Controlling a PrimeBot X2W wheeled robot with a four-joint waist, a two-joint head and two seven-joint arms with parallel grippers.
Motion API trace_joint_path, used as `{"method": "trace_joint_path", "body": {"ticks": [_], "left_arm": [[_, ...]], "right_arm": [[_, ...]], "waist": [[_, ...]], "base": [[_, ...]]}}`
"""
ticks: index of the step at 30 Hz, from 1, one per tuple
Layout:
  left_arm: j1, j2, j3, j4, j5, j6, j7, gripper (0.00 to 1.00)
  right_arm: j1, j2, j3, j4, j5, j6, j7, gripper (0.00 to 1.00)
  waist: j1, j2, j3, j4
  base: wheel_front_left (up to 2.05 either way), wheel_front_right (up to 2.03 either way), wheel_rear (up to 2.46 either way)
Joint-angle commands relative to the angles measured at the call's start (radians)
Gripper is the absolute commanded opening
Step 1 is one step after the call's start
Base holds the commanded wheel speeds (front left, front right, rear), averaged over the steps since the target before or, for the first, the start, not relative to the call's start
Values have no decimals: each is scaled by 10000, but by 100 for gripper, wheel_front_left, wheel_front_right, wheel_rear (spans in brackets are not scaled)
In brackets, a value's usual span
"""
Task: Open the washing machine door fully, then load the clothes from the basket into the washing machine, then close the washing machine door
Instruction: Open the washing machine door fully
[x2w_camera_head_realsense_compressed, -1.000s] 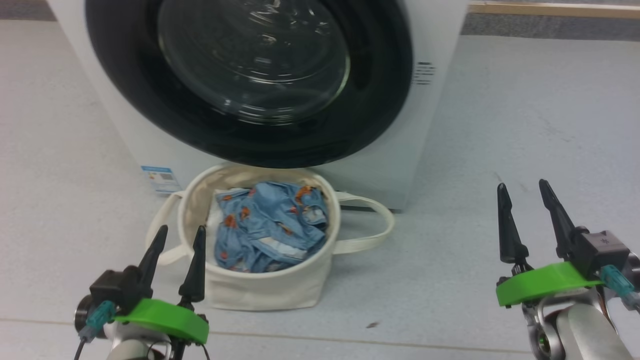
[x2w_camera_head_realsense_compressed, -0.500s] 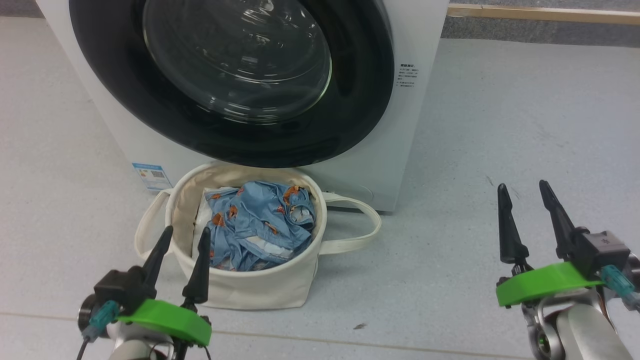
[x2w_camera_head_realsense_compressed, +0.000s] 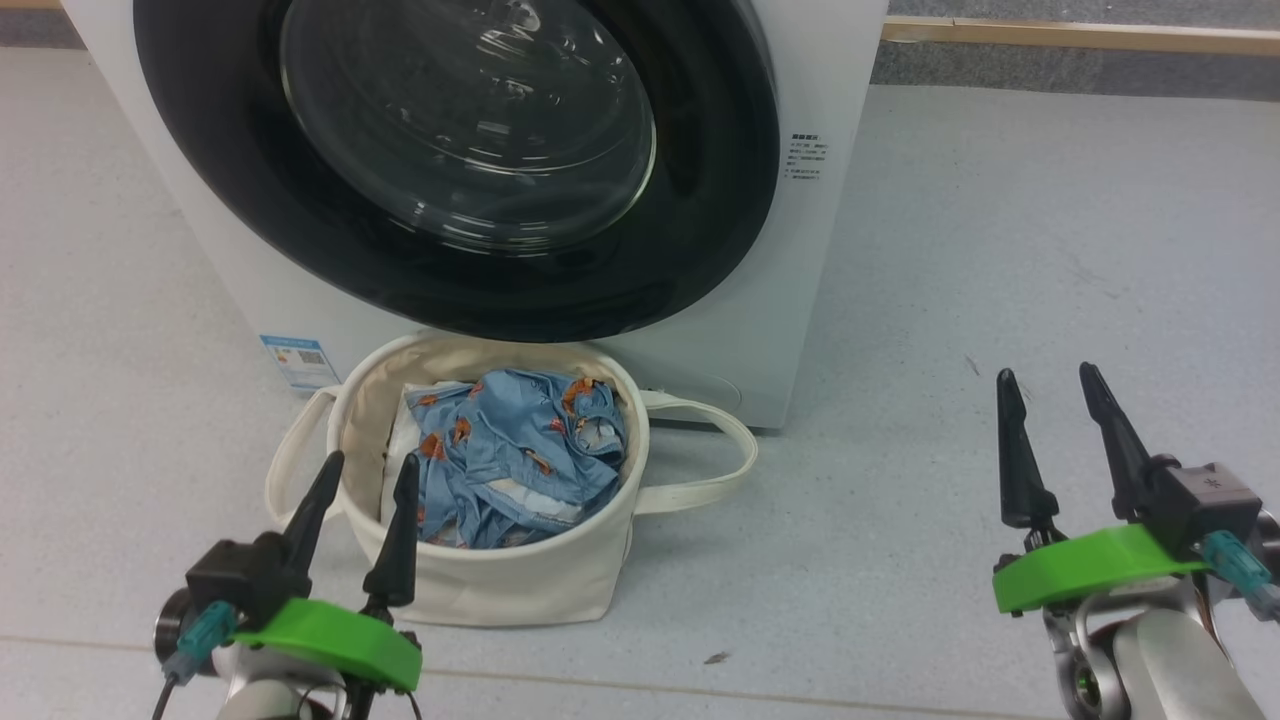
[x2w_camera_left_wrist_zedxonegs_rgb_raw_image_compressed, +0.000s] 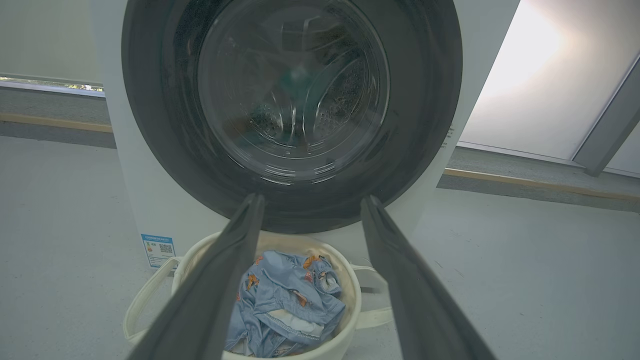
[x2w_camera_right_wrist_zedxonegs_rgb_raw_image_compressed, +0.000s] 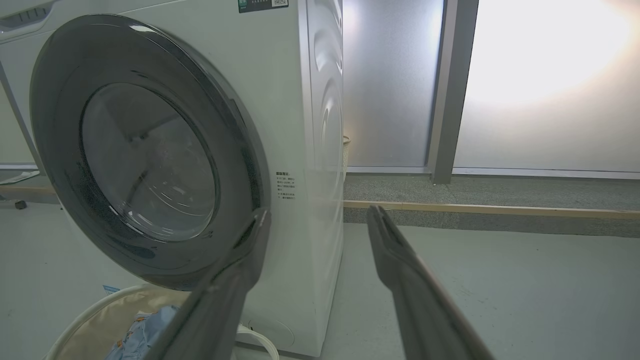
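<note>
Door (x2w_camera_head_realsense_compressed: 460, 150) shut, glossy black rim. Blue bear-print clothes (x2w_camera_head_realsense_compressed: 510, 455) crumpled in basket (x2w_camera_head_realsense_compressed: 500, 585) just beyond left pincer (x2w_camera_head_realsense_compressed: 372, 457), wide, empty; right pincer (x2w_camera_head_realsense_compressed: 1047, 370) same.

clothes (x2w_camera_head_realsense_compressed: 510, 460) in basket (x2w_camera_head_realsense_compressed: 500, 585), before (closed) washing machine (x2w_camera_head_realsense_compressed: 830, 80)

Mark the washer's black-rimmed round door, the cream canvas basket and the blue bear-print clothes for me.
black-rimmed round glass door (x2w_camera_head_realsense_compressed: 715, 200), head view, right side of rim.
cream canvas basket (x2w_camera_head_realsense_compressed: 500, 585), head view, front wall.
blue bear-print clothes (x2w_camera_head_realsense_compressed: 510, 460), head view, middle of heap.
</note>
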Motion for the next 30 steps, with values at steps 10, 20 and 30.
{"method": "trace_joint_path", "body": {"ticks": [10, 20, 30], "left_arm": [[-236, 123, 403, -404, -3, -59, -122, 100], [-305, -5, 919, -563, -235, -55, -122, 100], [-531, -80, 1100, -1127, 304, 81, -122, 100]], "right_arm": [[-264, 13, 25, -271, 203, 2, -124, 100], [-378, 72, -161, -240, 442, 2, -124, 100], [-1065, 257, -1027, 194, 931, 2, -124, 100]], "waist": [[0, 0, 11, 20], [0, 0, 303, 43], [0, 0, 1417, 319]], "base": [[0, 0, 0], [0, 0, 0], [0, 0, 0]]}}
